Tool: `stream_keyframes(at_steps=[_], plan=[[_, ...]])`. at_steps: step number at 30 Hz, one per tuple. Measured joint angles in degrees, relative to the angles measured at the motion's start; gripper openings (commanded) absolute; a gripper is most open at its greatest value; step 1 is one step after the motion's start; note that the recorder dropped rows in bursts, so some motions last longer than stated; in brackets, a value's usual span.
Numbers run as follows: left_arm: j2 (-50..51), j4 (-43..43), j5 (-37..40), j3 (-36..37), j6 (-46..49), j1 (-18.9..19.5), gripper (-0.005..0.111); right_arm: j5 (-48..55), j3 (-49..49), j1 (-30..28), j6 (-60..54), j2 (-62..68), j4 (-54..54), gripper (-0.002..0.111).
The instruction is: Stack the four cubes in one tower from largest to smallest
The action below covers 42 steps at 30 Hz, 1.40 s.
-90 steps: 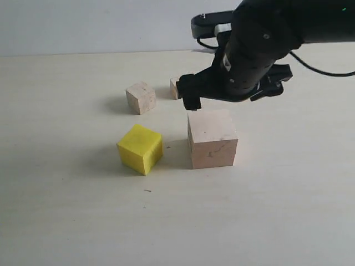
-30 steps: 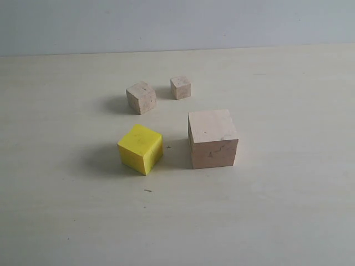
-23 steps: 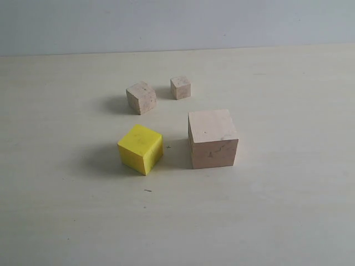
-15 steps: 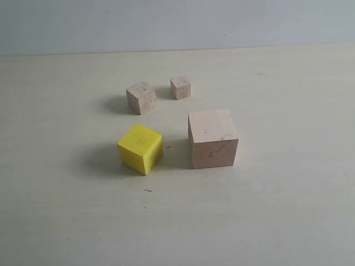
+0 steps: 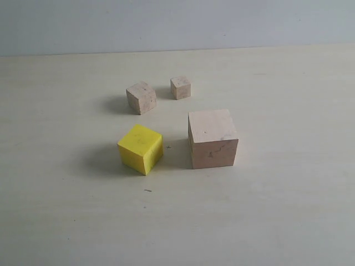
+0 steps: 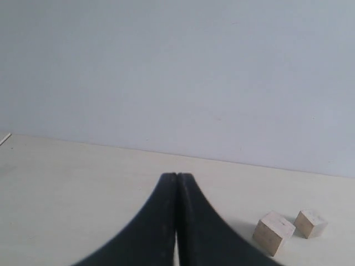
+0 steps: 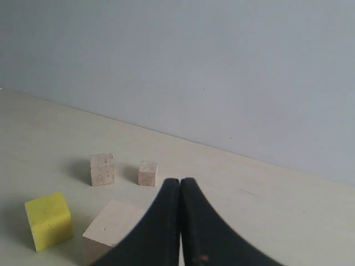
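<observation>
Four cubes rest apart on the pale table. The large pale pinkish cube [image 5: 212,138] with a dark crack stands front right, the yellow cube [image 5: 141,148] to its left. Behind them sit a small beige wooden cube [image 5: 141,97] and the tiniest one [image 5: 181,87]. No arm shows in the exterior view. My left gripper [image 6: 177,178] is shut and empty, with the small cube [image 6: 273,233] and tiniest cube [image 6: 310,223] ahead off to one side. My right gripper [image 7: 180,182] is shut and empty, with the large cube [image 7: 113,224], yellow cube [image 7: 49,220] and both wooden cubes [image 7: 102,169] [image 7: 147,173] ahead.
A plain grey-blue wall [image 5: 177,25] backs the table's far edge. A tiny dark speck [image 5: 147,190] lies in front of the yellow cube. Bare tabletop [image 5: 277,210] surrounds the cubes on all sides.
Three seconds ago the right arm hung over the large cube and the tiniest cube; it has since pulled out of the exterior view. Over the last second no cube has moved.
</observation>
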Motion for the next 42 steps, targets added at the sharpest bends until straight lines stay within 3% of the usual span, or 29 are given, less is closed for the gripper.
stream_keyframes(at_steps=[28,37,39,42], plan=[[0.1,0.0,-0.2,0.0,0.0,0.0,0.0,-0.4,1.3,0.0,0.1,0.0,0.0,0.0],[7.6,-1.5,0.4,0.1,2.7,-0.3,0.001,-0.4,1.3,0.0,0.1,0.0,-0.1,0.0],[10.5,-3.1,0.9,0.1,5.6,-1.7,0.007,-0.4,1.3,0.0,0.1,0.0,-0.1,0.0],[15.5,-4.1,1.6,0.1,8.9,-4.4,0.03,-0.4,1.3,0.0,0.1,0.0,-0.1,0.0]])
